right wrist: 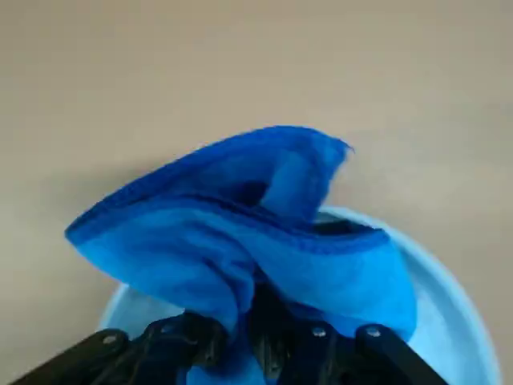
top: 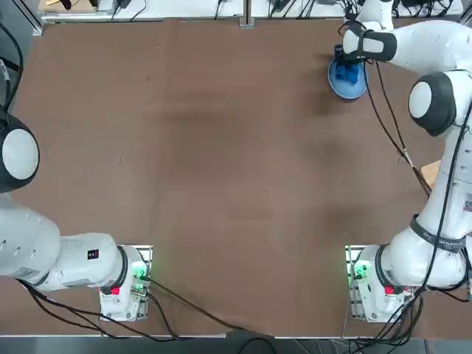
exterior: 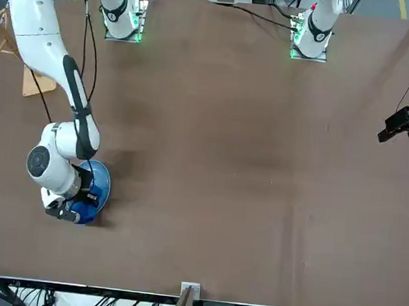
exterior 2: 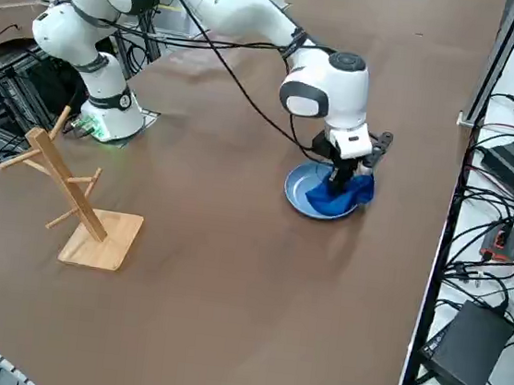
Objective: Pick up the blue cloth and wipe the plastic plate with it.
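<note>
Two fingers of your right claw (right wrist: pixel 264 353) are pinched tight on the blue cloth (right wrist: pixel 240 233), holding a gathered bunch of it directly above the plastic plate (right wrist: pixel 449 313), at the far right corner of the counter (top: pixel 221 169). From the side, the cloth (exterior 2: pixel 338 194) hangs from the claw (exterior 2: pixel 342 176) and drapes onto the plate (exterior 2: pixel 299 190), spilling a little over the rim on the counter-edge side. Expect the fabric to be soft, light and floppy: it will fold and trail rather than push flat, so a grip on a thick bunch near its middle looks soundest. The plate is glossy, probably light, and may slide under a wipe. You cannot see how much cloth actually presses on the plate, because the fabric covers the fingertips and the wrist hides much of the plate from overhead.
</note>
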You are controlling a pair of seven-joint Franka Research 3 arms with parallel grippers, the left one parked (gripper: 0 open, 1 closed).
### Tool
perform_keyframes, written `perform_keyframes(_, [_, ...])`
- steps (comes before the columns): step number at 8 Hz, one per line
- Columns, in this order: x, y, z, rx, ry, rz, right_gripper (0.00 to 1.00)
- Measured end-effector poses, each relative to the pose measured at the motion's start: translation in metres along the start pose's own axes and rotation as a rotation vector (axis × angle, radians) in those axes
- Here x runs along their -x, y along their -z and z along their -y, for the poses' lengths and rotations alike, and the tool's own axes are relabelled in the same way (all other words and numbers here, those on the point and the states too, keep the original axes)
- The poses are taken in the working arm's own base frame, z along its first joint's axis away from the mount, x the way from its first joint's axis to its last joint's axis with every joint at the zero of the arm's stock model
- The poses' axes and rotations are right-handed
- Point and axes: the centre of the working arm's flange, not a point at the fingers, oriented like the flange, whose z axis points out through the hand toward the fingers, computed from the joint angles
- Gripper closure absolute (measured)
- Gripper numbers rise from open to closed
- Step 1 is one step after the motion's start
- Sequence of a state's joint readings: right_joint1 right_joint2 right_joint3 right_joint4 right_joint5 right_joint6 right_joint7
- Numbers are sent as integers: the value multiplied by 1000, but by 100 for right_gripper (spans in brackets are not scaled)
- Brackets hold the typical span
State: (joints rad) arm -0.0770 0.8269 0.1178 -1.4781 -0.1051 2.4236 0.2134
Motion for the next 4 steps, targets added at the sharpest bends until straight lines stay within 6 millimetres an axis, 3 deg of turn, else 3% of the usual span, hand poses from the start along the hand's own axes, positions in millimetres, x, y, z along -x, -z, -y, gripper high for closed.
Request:
perform_keyframes(2, [-3, 2, -35, 27, 8, 46, 84])
perform_keyframes(4, [3, 3, -45, 41, 5, 128, 84])
